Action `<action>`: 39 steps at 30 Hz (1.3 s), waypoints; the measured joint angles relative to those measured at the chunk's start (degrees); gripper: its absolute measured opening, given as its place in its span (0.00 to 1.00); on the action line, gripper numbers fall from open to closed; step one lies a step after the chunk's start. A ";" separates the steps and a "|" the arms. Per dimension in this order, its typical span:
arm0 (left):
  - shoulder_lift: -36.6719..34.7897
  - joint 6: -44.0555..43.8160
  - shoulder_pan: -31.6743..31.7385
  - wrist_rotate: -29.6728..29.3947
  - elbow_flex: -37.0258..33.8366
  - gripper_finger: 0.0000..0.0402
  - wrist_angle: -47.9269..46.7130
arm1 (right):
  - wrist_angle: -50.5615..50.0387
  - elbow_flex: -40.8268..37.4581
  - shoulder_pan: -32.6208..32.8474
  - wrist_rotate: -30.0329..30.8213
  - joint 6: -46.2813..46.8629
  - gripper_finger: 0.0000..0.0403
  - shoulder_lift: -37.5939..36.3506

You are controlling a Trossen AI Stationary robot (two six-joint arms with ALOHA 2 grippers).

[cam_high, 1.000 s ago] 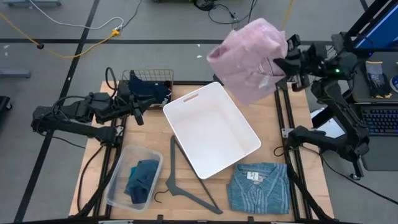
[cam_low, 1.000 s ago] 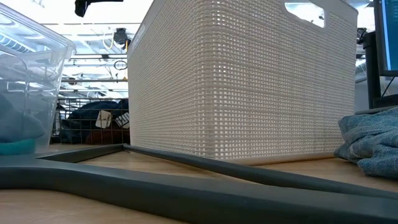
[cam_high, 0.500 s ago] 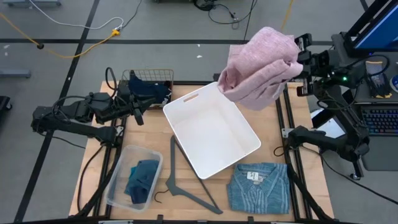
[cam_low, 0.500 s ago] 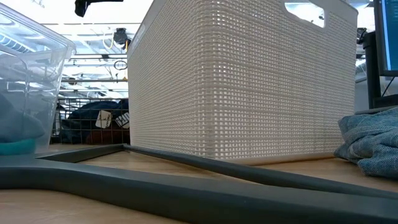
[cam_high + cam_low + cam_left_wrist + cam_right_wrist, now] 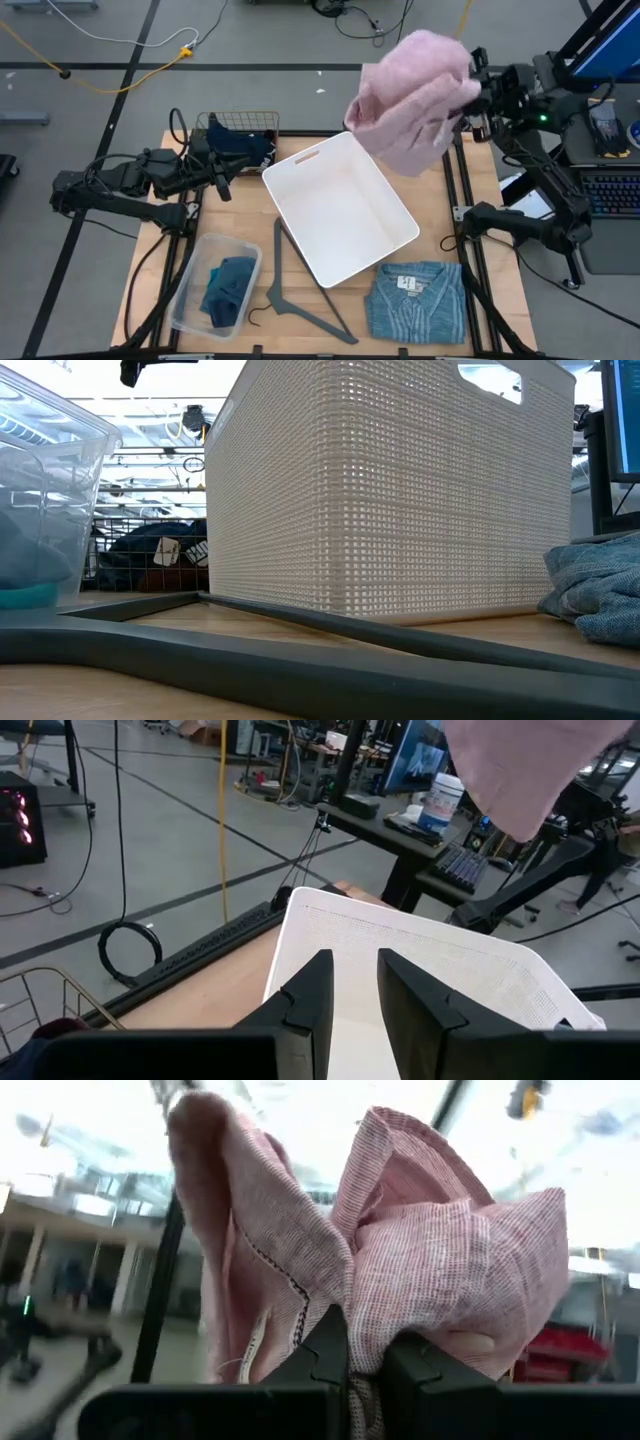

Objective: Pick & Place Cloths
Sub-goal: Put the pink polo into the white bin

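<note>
Above white bin (image 5: 340,215): bunched, seemingly woven pink cloth (image 5: 410,100)

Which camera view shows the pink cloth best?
The high view: the whole pink cloth hangs from the right gripper, partly over the white basket. The right wrist view shows only bunched fabric pinched between the fingers; the left wrist view catches a corner; the low view misses it.

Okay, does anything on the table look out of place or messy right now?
Only the grey hanger, lying loose between the clear bin and the white basket. The right gripper holds the pink cloth high above the basket's far corner.
</note>
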 joint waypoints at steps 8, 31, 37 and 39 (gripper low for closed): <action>0.00 -0.79 0.00 -0.02 0.00 0.20 0.02 | -5.65 0.00 1.21 9.66 20.64 0.03 5.12; 0.00 -2.74 0.00 0.02 0.00 0.20 0.04 | -23.36 -0.02 18.51 15.06 36.56 0.03 10.33; 0.00 0.16 0.00 0.05 0.00 0.20 0.04 | -31.20 -0.02 26.81 21.00 32.61 0.03 10.33; 0.00 0.62 0.00 0.16 0.00 0.20 0.00 | -33.92 -0.02 29.60 23.80 30.49 0.03 10.30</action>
